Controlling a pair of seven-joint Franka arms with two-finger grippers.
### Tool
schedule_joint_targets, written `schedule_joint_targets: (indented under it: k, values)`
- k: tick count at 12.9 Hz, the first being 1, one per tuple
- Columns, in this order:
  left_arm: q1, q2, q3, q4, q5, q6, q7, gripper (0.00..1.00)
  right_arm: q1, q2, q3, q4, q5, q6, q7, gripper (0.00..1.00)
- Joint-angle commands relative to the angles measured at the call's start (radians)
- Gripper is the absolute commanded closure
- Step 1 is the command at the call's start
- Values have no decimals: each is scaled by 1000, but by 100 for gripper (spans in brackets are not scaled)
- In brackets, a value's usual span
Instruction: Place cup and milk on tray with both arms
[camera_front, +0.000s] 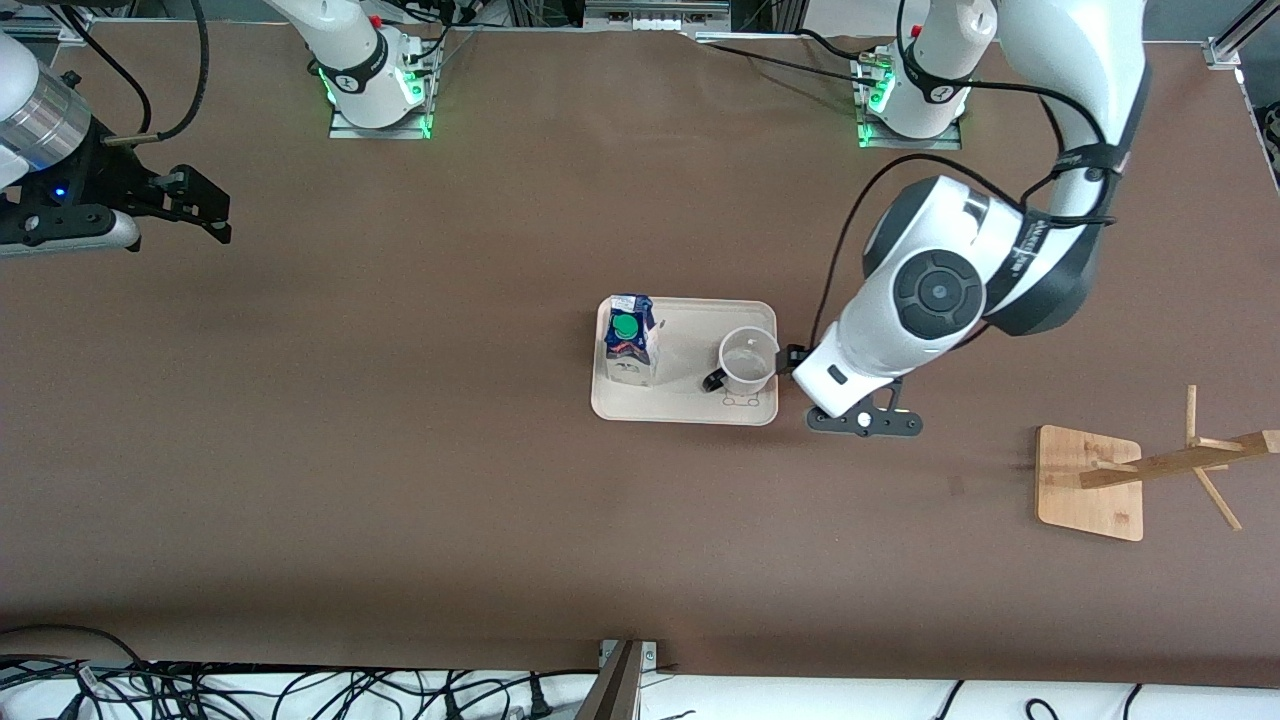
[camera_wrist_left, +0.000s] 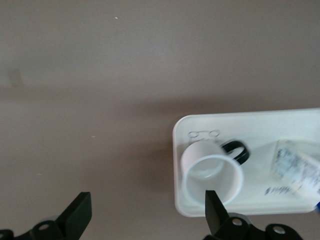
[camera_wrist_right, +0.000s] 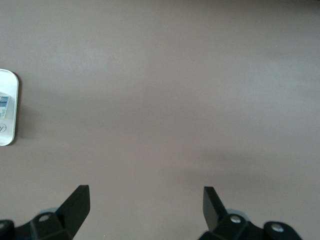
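The cream tray lies mid-table. The milk stands upright on it at the right arm's end. The white cup with its black handle stands upright on it at the left arm's end. My left gripper is well above the table beside the tray's edge, next to the cup. In the left wrist view it is open and empty, with the cup, tray and milk ahead. My right gripper waits open and empty over bare table at the right arm's end; it also shows in its wrist view.
A wooden rack with a square base stands toward the left arm's end, nearer the front camera than the tray. The tray's edge shows in the right wrist view. Cables lie along the table's front edge.
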Motion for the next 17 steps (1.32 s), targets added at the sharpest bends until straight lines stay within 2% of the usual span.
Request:
schedule_joint_targets:
  k: [1, 5, 7, 8, 10, 11, 12, 14, 16, 17]
  values:
    - [69, -89, 4, 21, 24, -142, 186, 0, -8, 6, 11, 19, -10, -20, -4, 0]
    - [140, -97, 5, 185, 17, -323, 211, 0, -8, 6, 11, 19, -8, -18, -4, 0]
    - [168, -176, 49, 160, 6, -325, 252, 0, -8, 6, 11, 20, -11, -17, -4, 0]
    - [181, -215, 65, 112, -14, -327, 273, 0, -8, 6, 11, 20, -12, -14, -6, 0]
    - [171, -323, 161, 5, -25, -295, 313, 0, -8, 6, 12, 20, -12, -12, -6, 0]
    - [172, -373, 174, -58, -25, -260, 314, 0, -5, 6, 12, 20, -12, -12, -6, 0]
    - [163, -431, 212, -140, -25, -203, 315, 0, -8, 6, 11, 20, -12, -12, -4, 0]
    - [140, -561, 246, -338, -75, 39, 349, 0, -8, 6, 11, 20, -12, -11, -6, 0]
    - [131, -582, 252, -368, -104, 58, 407, 0, -5, 6, 12, 20, -12, -12, -6, 0]
    - [114, -579, 277, -367, -104, 54, 424, 0, -8, 6, 11, 20, -12, -11, -6, 0]
